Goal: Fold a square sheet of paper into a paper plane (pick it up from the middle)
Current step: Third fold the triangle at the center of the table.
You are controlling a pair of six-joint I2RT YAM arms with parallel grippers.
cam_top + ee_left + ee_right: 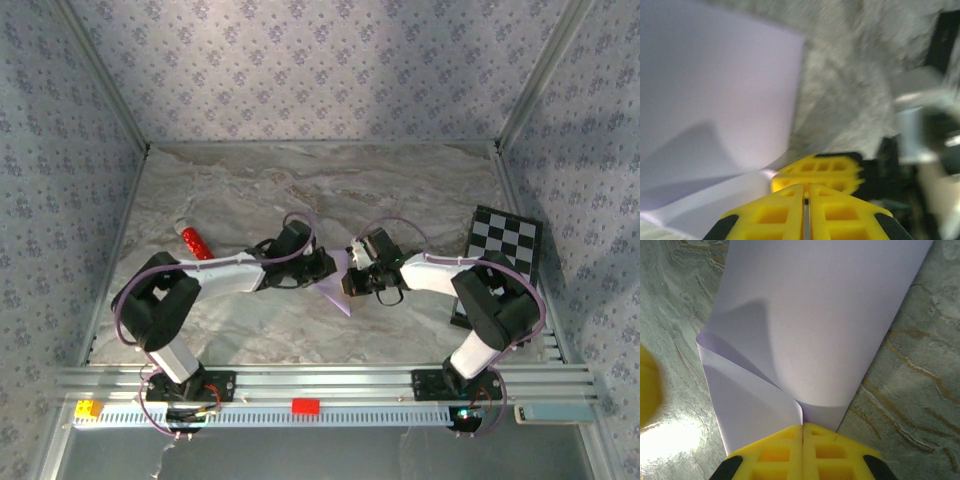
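The square sheet of paper [338,286] is pale lilac and folded over on itself, lying between the two arms at the table's middle. My right gripper [802,426] is shut on the folded sheet [815,315], whose two layers curl away from the pinch. It sits at the sheet's right side [352,282]. My left gripper [806,186] is shut, with nothing visible between its yellow fingers. The paper [715,90] lies to its left, and the right gripper's fingers [817,172] are just beyond its tips. From above, the left gripper [326,268] is clear of the sheet's left side.
A small red cylinder [194,242] lies on the marble table at the left. The black-and-white checkered board [505,240] rests at the right edge. A yellow block [88,408] and a red block [305,406] sit on the front rail.
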